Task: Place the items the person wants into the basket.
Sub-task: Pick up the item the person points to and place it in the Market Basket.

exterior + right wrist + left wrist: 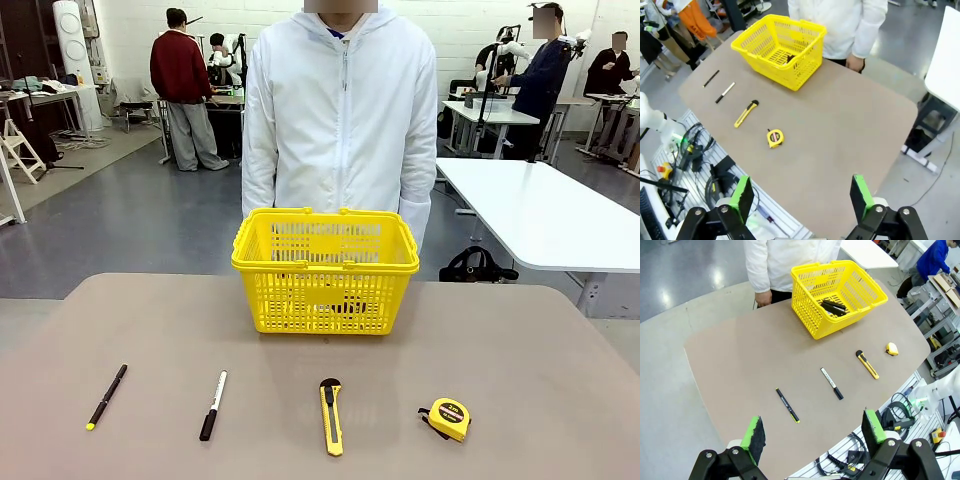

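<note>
Front view, likely opening step: left gripper (812,429) and right gripper (801,190) gaping, empty; next, probably descend onto marker (213,405) or tape measure (449,418).

Counter (520,340) — basket (325,270) at frame centre; along the lower edge, left to right: pen (106,396), marker (213,404), utility knife (331,417), tape measure (449,418).

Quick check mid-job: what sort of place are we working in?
Probably a robotics lab or workshop: other people at white worktables behind the person, bundled cables beside our table, bare grey floor.
</note>
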Motion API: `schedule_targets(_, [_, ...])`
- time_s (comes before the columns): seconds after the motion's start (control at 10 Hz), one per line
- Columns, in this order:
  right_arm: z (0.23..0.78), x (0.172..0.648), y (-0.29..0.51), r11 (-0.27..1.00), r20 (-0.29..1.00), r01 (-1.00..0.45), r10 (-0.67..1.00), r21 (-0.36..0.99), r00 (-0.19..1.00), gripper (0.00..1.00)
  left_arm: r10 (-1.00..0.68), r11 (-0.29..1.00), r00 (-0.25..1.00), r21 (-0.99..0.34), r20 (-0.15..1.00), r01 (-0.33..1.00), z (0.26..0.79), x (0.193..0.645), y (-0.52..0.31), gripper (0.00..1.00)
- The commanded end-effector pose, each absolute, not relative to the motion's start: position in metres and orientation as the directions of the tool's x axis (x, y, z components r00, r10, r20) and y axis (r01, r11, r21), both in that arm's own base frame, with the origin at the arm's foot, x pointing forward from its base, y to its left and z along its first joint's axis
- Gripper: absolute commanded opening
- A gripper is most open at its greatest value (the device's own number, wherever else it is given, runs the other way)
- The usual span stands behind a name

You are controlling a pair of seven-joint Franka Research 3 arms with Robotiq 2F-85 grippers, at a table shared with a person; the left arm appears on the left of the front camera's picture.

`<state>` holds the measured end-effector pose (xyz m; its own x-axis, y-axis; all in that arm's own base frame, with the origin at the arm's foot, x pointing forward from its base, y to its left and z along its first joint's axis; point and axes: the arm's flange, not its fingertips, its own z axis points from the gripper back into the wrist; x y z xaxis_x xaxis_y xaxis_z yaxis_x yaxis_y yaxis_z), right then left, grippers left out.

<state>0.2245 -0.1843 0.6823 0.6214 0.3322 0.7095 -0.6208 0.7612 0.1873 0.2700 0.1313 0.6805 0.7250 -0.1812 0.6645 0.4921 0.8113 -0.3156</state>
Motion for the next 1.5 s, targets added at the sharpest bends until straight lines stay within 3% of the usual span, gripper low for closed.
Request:
schedule_targets(0.0, [0.6785,0.2207,-0.1834,0.746,0.706,-0.636,0.341,0.198,0.620,1.00,-0.193,0.802,0.715,-0.312,0.671,0.509,0.6810,0.2691,0.1332,1.00])
schedule_targets(1.4, [0.6785,0.2207,-0.1834,0.746,0.706,-0.636,0.341,0.198,0.620,1.00,-0.193,0.802,0.715,-0.312,0.671,0.509,0.6810,0.2691,0.1332,1.00])
